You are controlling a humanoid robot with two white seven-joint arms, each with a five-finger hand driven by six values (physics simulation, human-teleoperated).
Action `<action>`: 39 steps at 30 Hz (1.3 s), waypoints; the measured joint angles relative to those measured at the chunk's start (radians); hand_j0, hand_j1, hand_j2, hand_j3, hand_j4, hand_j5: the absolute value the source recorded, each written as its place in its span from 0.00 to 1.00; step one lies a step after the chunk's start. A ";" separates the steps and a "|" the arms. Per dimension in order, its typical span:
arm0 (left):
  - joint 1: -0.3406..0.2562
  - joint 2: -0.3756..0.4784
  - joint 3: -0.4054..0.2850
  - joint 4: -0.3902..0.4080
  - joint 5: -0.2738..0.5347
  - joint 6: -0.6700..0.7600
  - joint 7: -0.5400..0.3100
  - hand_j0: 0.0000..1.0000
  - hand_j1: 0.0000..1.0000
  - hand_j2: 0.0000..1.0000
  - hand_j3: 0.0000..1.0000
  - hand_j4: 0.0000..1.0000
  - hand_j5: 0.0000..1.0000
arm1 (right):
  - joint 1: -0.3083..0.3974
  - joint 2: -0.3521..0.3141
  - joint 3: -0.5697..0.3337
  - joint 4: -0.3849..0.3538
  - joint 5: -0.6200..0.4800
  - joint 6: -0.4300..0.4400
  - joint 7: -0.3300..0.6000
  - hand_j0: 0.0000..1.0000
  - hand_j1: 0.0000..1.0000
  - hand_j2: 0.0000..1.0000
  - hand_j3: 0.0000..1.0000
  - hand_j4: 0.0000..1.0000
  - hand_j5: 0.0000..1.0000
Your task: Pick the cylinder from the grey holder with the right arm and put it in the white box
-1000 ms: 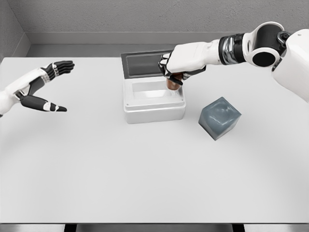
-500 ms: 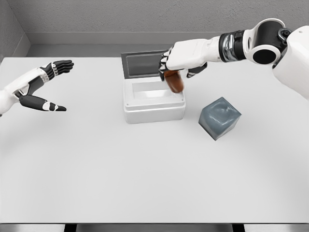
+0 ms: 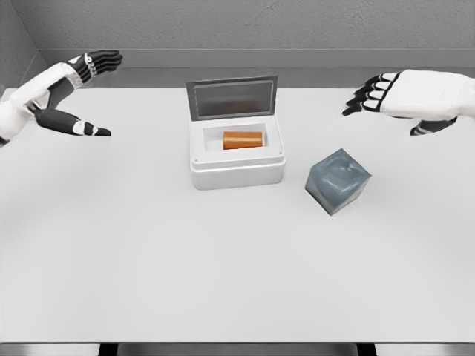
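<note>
Inside the white box (image 3: 237, 167), mid-table, the orange cylinder (image 3: 243, 140) lies on its side in the recess; lid (image 3: 232, 98) stands upright at the box's far edge; grey holder (image 3: 338, 180) sits on the table (image 3: 223, 259) just right of the box, tilted, not touching it. Right hand (image 3: 404, 99) hovers well right of the box, above the holder's far side, fingers spread, holding nothing; left hand (image 3: 70, 93) raised at far left, fingers and thumb apart, holding nothing.
</note>
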 measured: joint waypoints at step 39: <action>-0.026 -0.316 0.030 0.177 -0.204 0.024 0.000 1.00 1.00 1.00 1.00 1.00 1.00 | 0.057 -0.074 -0.044 -0.037 -0.007 0.001 0.000 1.00 1.00 1.00 1.00 1.00 1.00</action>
